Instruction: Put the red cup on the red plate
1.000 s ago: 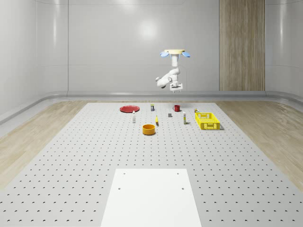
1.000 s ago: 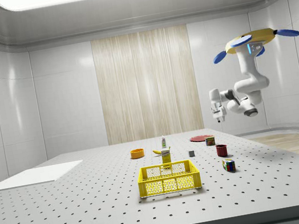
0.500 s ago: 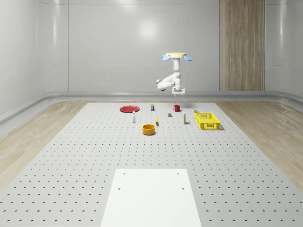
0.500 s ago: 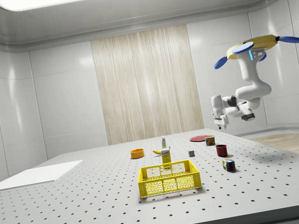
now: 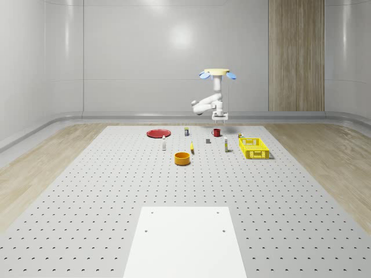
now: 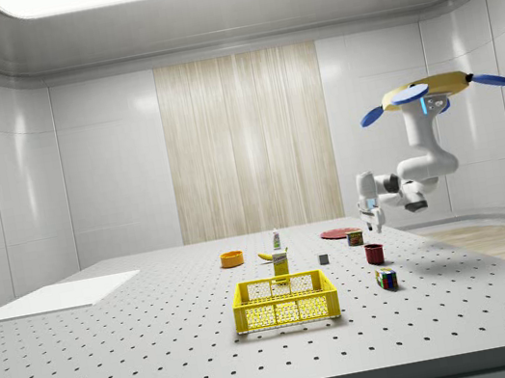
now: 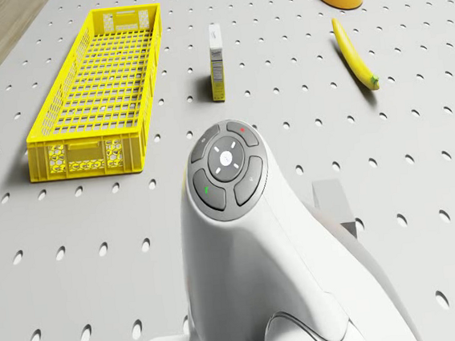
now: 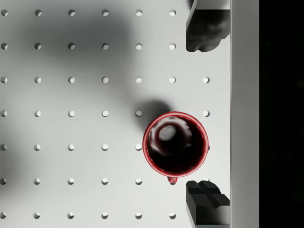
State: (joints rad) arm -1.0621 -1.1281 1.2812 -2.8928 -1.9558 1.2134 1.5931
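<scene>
Lowered, gripper (image 8: 207, 114) (fingers spread) hangs over red cup (image 8: 175, 142).

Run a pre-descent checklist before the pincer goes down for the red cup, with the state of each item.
1. Red cup stands upright, mouth up, on the table: ok.
2. Pincer open, fingers wide apart: ok.
3. Pincer centred over the cup: not ok; in the wrist view the cup sits off to one side of the line between the fingers.
4. Drone hovers above the table, beside the cup, with the pincer above it in the side view: ok.
5. Nothing touching the cup: ok.
6. Red plate bare: ok.
</scene>
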